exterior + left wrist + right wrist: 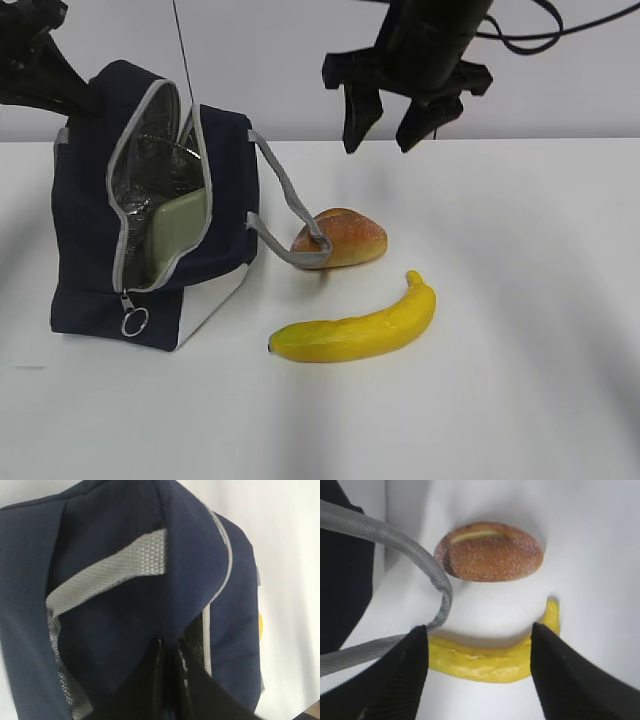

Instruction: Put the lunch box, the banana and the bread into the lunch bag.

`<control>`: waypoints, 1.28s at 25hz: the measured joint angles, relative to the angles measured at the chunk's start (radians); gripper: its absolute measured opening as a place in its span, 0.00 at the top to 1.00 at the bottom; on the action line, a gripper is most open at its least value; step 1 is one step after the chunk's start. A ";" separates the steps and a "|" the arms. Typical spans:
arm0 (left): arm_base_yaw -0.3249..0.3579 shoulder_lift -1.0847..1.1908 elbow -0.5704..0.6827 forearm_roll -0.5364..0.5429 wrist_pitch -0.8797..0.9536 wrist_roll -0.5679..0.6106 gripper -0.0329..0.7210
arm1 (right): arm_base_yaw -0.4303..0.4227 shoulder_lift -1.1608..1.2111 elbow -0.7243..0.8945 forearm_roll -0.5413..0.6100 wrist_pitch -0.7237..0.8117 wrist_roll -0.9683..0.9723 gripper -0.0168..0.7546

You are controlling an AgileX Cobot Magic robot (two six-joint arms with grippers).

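1. Two items lie on the table (520,400) right of the lunch bag (90,230): firm, curved banana (355,330) and soft, light bread (345,238).
2. Lunch box (178,235) sits inside the bag.
3. Right claw (403,122) hangs open above; grip the banana mid-length.
4. Left claw (169,652) pinches the bag's rim.

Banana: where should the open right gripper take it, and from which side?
Come straight down on the banana and close the right gripper across its thick middle. It lies flat and clear of the bread and the lunch bag's handle; the ends taper, so the middle likely holds best.
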 joint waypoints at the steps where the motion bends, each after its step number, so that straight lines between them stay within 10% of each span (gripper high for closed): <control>1: 0.000 0.000 0.000 0.000 0.000 0.000 0.97 | 0.000 0.000 0.028 -0.001 0.000 0.019 0.33; 22: 0.000 0.000 0.000 0.002 0.018 0.000 0.97 | 0.000 -0.095 0.445 0.066 -0.025 0.268 0.33; 32: 0.000 0.000 0.000 0.000 0.018 0.000 0.97 | 0.000 -0.123 0.653 0.133 -0.291 0.357 0.33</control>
